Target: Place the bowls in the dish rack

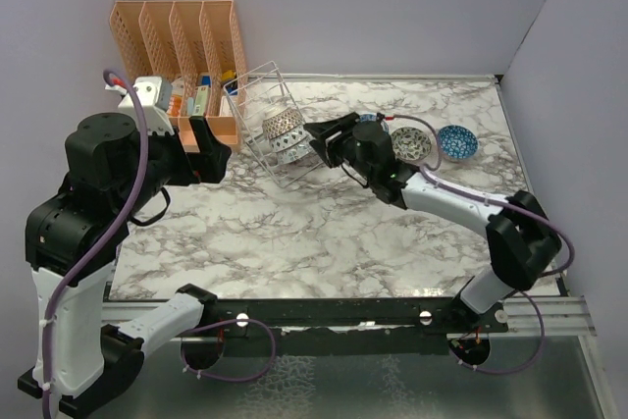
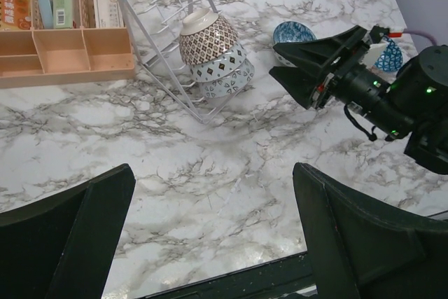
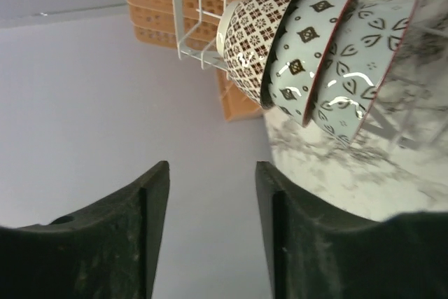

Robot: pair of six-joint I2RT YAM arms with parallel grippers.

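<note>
Fetching another bowl looks like the step in hand. The right end effector (image 1: 312, 139) hangs empty with its fingers apart, just right of the dish rack (image 1: 260, 95) at upper centre of the top view. It points at the three nested bowls (image 2: 213, 54) lying on their sides inside the rack.

To do this well, I would back straight off the wire frame before turning, so no finger hooks a wire and tips the rack. Then I would come down over the rim of the grey-white bowl (image 1: 412, 144). The blue bowl (image 1: 457, 141) sits just beside it to the right, and another blue bowl (image 2: 292, 33) lies close behind the forearm, which makes it awkward to reach.

The right arm stretches low and nearly level over the surface (image 1: 294, 233), with its wrist rolled onto its side. The left end effector (image 2: 213, 180), fingers wide apart and holding nothing, hovers at the left of the top view beside the orange organizer (image 1: 186, 36), angled down towards the rack.
</note>
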